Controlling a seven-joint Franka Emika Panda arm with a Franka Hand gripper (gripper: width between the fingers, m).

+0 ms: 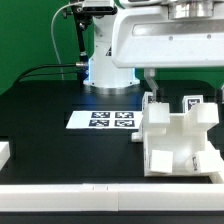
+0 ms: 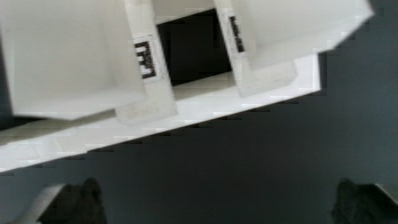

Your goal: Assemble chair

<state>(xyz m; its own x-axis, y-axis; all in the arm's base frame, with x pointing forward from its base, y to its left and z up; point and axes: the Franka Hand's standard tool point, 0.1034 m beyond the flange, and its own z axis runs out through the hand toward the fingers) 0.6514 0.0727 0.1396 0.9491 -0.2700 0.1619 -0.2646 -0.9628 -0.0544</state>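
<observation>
The chair (image 1: 180, 140) is a partly joined cluster of chunky white pieces with black-and-white tags, standing on the black table at the exterior view's right. A tagged post (image 1: 195, 103) rises at its back. In the wrist view the chair's white panel and two tagged posts (image 2: 151, 85) lie beyond the fingertips. My gripper (image 1: 180, 92) hangs just above the chair's back. Its two dark fingertips (image 2: 71, 203) stand wide apart with only dark table between them, so it is open and empty.
The marker board (image 1: 110, 120) lies flat on the table to the exterior view's left of the chair. A white piece (image 1: 5, 155) shows at the far left edge. A white rail (image 1: 100, 190) runs along the table's front. The arm's base (image 1: 108, 70) stands behind.
</observation>
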